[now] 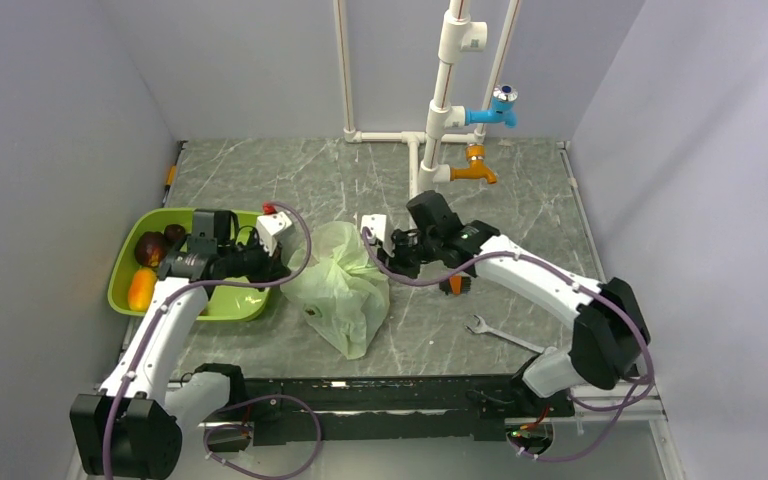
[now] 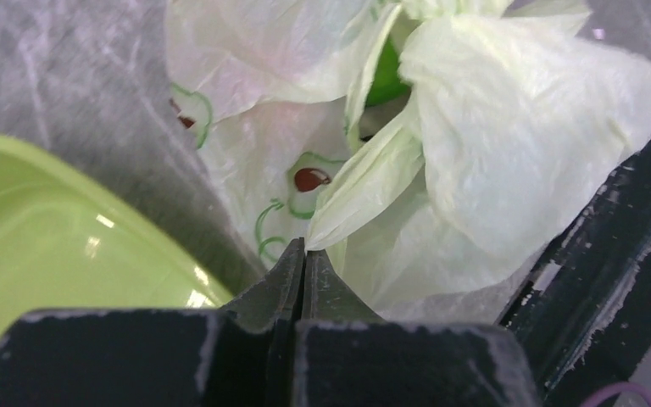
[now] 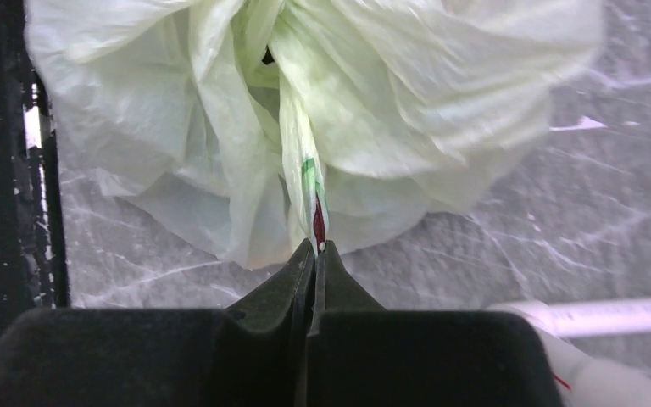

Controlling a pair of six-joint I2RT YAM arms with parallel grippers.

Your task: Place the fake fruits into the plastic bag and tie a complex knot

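1. Left wrist view, nearest: left gripper (image 2: 303,250) has its jaws pressed together, tips pinching a twisted strip of the plastic bag (image 2: 509,144).
2. Behind the tips the bag is bunched and crinkly, with a printed fruit pattern showing. A green fruit (image 2: 386,80) shows through a gap in the folds near the top.
3. Left of the gripper is the lime-green tray (image 2: 42,246). The grey marbled table (image 2: 59,76) lies beyond it.
4. Right wrist view, nearest: right gripper (image 3: 314,253) has its jaws closed flat on another thin gathered strip of the bag, green and red print right at the tips.
5. Past the tips the bag fans out in folds and rests on the table.
6. Top external view, near edge: a wrench (image 1: 500,333) lies on the table by the right arm, apart from the bag.
7. Mid-table, the bag sits between the two grippers, one on each side at its upper end.
8. At left, the tray holds an orange fruit (image 1: 141,290), a maroon fruit (image 1: 150,248) and a dark fruit (image 1: 174,234).
9. Far back are white pipes (image 1: 440,110) with a blue tap (image 1: 503,107) and an orange tap (image 1: 478,168).
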